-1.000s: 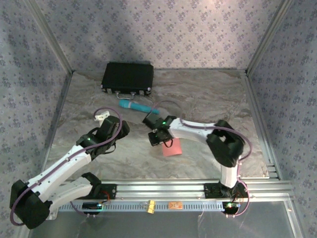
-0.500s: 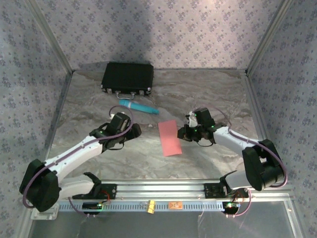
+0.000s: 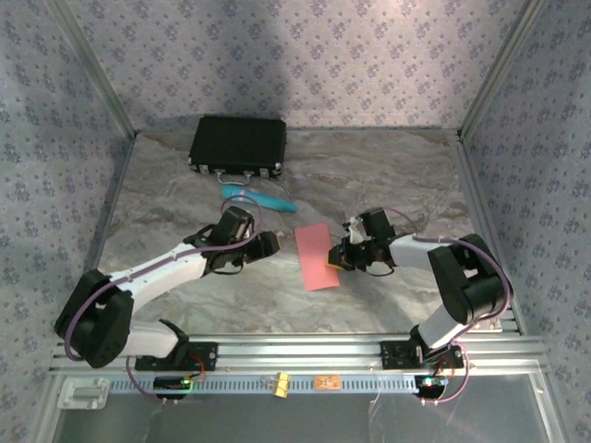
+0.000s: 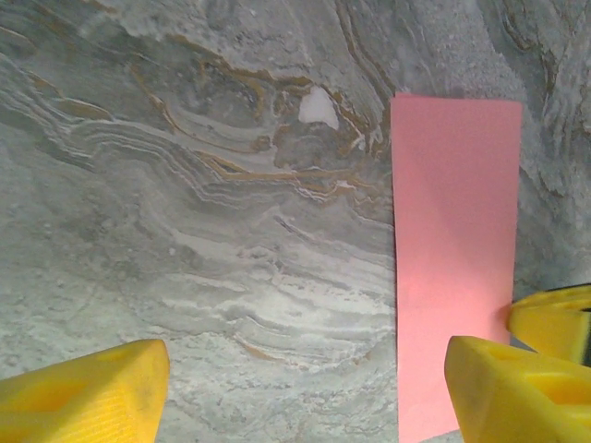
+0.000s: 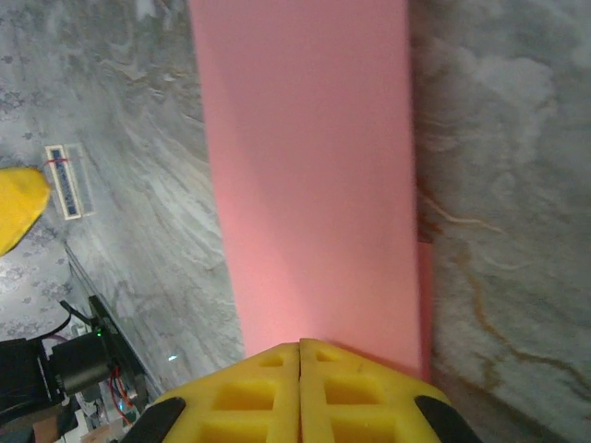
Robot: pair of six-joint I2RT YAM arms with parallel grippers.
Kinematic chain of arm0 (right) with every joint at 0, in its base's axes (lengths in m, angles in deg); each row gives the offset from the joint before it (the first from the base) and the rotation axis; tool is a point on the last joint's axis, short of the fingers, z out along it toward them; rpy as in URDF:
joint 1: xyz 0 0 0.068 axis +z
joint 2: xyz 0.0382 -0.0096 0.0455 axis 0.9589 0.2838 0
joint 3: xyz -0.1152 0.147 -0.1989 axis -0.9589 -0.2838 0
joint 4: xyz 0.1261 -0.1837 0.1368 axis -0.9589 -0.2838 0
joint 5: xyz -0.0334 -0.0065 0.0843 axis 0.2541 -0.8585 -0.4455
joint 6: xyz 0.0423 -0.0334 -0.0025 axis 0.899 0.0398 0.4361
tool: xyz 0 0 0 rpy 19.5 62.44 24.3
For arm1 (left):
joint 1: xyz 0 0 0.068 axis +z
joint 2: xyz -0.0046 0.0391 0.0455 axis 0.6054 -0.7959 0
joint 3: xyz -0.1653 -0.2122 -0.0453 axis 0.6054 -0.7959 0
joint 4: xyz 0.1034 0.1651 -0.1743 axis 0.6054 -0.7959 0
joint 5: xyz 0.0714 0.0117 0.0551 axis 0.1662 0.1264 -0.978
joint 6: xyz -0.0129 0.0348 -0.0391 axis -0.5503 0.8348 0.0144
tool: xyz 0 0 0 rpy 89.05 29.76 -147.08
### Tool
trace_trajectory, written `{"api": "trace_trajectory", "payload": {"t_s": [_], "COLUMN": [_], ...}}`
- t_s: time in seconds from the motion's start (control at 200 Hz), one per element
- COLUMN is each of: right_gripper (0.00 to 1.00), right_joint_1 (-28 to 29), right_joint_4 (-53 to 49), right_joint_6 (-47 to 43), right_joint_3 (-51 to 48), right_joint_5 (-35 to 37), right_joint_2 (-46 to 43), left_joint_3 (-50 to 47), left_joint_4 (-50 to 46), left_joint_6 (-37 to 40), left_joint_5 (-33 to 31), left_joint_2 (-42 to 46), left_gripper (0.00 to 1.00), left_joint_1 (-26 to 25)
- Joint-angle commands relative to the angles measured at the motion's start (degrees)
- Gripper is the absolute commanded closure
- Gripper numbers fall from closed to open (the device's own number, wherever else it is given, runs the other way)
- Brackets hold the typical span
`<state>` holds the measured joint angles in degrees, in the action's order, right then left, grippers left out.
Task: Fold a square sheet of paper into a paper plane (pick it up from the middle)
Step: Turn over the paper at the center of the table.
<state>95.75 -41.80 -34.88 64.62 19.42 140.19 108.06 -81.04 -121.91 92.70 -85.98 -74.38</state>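
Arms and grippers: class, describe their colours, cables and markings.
The left arm and right arm have white links, black joints and a purple cable along each. The left gripper and right gripper have blocky yellow fingers, the right's with square recesses.

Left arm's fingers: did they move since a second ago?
Yes. The left arm's fingers slid right, from below the black rectangular case's left end toward its right end, nearer the salmon-pink paper sheet.

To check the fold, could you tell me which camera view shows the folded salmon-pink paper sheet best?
The top external view: the folded salmon-pink paper sheet shows as a whole narrow rectangle. The left wrist view shows it larger, its lower end cut off. The right wrist view crops its top end.
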Motion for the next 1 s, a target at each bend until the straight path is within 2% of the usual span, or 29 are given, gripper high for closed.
{"api": "trace_trajectory", "payload": {"t_s": [0.0, 0.26, 0.555, 0.999], "right_gripper": [0.92, 0.92, 0.92, 0.93], "right_joint_1": [-0.69, -1.15, -1.15, -1.01], "right_joint_4": [1.22, 5.25, 5.24, 6.09], "right_joint_6": [-0.52, 4.49, 6.91, 8.61], "right_joint_3": [-1.72, -4.70, -5.08, -5.80], "right_joint_5": [-0.29, 1.32, 2.67, 4.25], "right_joint_2": [2.34, 4.59, 4.60, 4.53], "left_joint_3": [2.05, 9.54, 12.45, 15.24], "left_joint_4": [2.55, 2.64, 8.90, 10.50], "left_joint_6": [-1.24, -0.07, -3.96, -5.02], "left_joint_5": [3.09, 7.67, 13.64, 15.08], "left_joint_2": [-1.39, -9.71, -19.20, -26.53], "left_gripper": [0.22, 0.26, 0.41, 0.52], "left_joint_1": [0.04, 0.04, -2.01, -4.28]}}
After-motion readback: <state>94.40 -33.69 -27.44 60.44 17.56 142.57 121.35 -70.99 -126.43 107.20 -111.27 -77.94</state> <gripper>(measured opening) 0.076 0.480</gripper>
